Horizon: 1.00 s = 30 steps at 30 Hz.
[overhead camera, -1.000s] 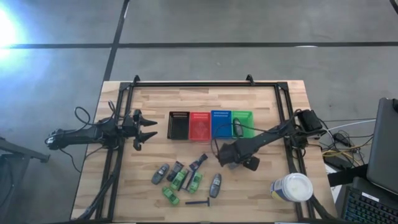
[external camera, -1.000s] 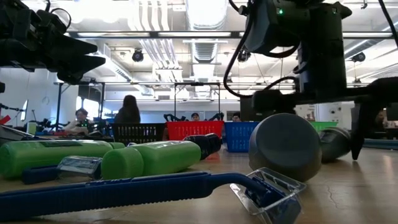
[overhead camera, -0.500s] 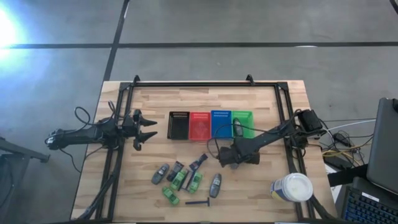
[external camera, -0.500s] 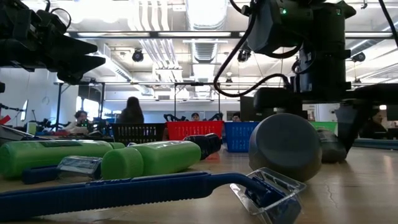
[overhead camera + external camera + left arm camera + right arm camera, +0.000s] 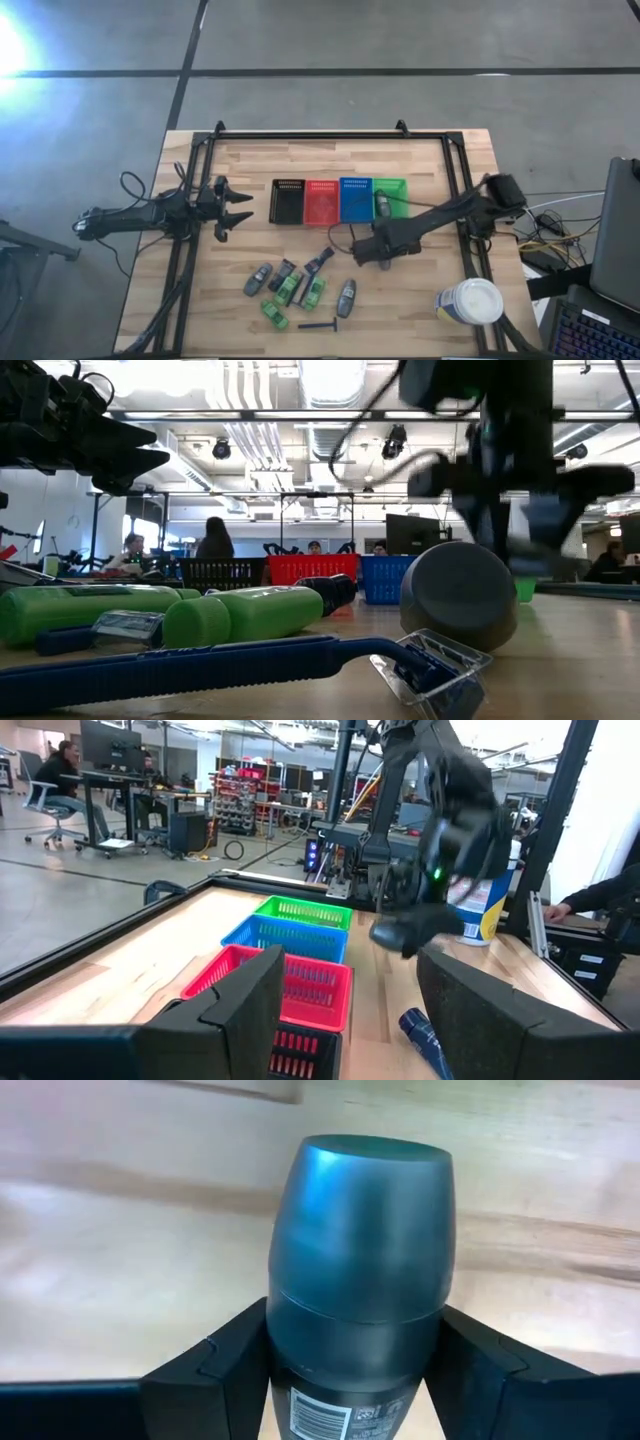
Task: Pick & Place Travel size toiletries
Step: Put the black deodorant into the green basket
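The right gripper (image 5: 368, 254) pinches a grey oblong tube (image 5: 360, 1270) between its fingers (image 5: 225, 1370) over the middle of the table (image 5: 430, 160); the right wrist view shows the tube's rounded end standing out past the pads with bare wood under it. The tube has left the wood.

At about 12 o'clock from that gripper sits the row of four mesh baskets: black basket (image 5: 287, 200), red basket (image 5: 321, 200), blue basket (image 5: 355, 198) and green basket (image 5: 392, 192), the last already holding a dark item (image 5: 381, 207). At 7 to 8 o'clock lie the loose toiletries: another grey tube (image 5: 346, 297), green bottles (image 5: 290, 290), a dark piece (image 5: 319, 263) and, nearest the front edge, the razor (image 5: 319, 325). The white tub (image 5: 472, 301) stands at 4 o'clock.

The left gripper (image 5: 238, 206) waits with its fingers spread at the table's left side, at 9 o'clock from the baskets.

The step in hand looks like the pick: the grip is made and the carry is to come. The next move calls for a short swing toward 12 o'clock to a basket, releasing only once the tube is inside the rim.
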### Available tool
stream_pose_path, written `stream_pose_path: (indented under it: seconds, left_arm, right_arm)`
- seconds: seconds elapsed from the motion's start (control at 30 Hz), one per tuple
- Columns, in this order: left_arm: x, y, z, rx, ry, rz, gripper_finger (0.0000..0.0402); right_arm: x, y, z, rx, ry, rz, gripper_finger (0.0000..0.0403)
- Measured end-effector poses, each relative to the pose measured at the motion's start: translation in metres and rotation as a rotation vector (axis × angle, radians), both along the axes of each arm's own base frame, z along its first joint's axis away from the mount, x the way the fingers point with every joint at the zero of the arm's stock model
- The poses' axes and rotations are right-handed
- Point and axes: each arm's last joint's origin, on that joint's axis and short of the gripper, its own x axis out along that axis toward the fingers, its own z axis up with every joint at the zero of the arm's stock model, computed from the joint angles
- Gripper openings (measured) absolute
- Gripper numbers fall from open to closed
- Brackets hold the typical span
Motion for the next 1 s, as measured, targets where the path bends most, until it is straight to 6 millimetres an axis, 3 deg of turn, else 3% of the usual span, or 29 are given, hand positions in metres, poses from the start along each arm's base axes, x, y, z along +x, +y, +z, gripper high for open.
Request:
stream_pose_path:
  seconds: [0.2, 0.37, 0.5, 0.6, 1.0]
  left_arm:
    - [0.000, 0.000, 0.000, 0.000, 0.000, 0.000, 0.0234]
    - [0.000, 0.000, 0.000, 0.000, 0.001, 0.000, 0.0234]
    - [0.000, 0.000, 0.000, 0.000, 0.001, 0.000, 0.0234]
    - [0.000, 0.000, 0.000, 0.000, 0.002, 0.000, 0.0234]
    - [0.000, 0.000, 0.000, 0.000, 0.001, 0.000, 0.0234]
  right_arm:
    - [-0.018, -0.018, 0.053, -0.023, -0.161, 0.000, 0.0203]
    - [-0.045, -0.069, 0.076, -0.122, -0.145, -0.026, 0.0203]
    - [-0.061, -0.120, 0.066, -0.079, -0.092, -0.008, 0.0203]
    - [-0.068, -0.143, 0.054, -0.045, -0.088, -0.002, 0.0204]
    - [-0.062, -0.155, 0.018, -0.038, -0.048, 0.097, 0.0222]
